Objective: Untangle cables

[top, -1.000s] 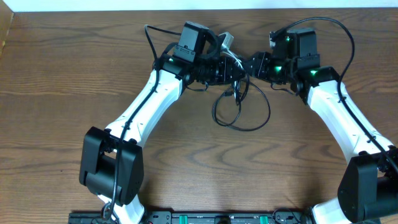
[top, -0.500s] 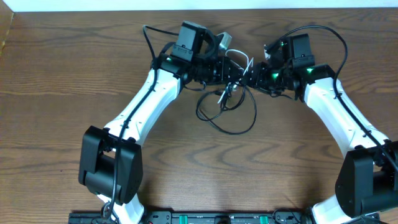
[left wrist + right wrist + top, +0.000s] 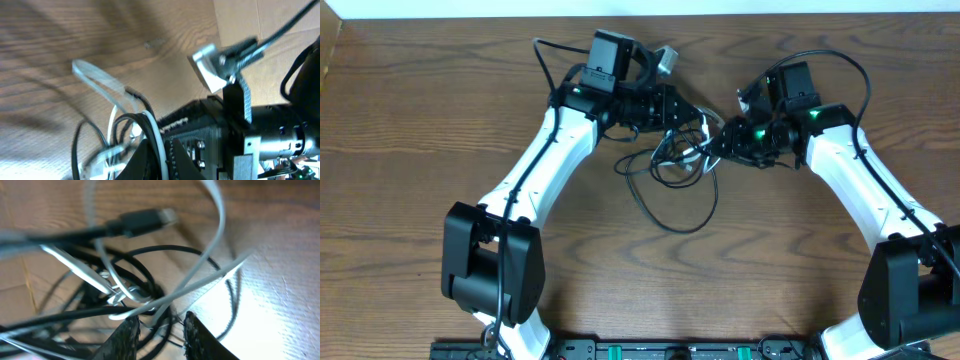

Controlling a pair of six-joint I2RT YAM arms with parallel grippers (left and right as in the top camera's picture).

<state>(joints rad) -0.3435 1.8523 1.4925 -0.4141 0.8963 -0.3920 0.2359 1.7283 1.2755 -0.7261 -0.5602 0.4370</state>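
Cables (image 3: 670, 160) tangled, wooden table (image 3: 420, 110) beneath

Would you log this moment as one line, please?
left pincer: shut on white cable | right pincer: open | black cable: looped on table

Overhead straight down over the whole table (image 3: 420, 120), wrist views close, low, facing inward, sharing the cables (image 3: 682, 152)

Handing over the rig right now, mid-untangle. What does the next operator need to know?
Left gripper: shut on the white cable.
Right gripper: jaws apart, tangle strands between them, nothing clamped.
Black cable: still wound with the white one between the two grippers, one loop trailing on the table.
Done: nothing separated. Left: pull the two cables fully apart.
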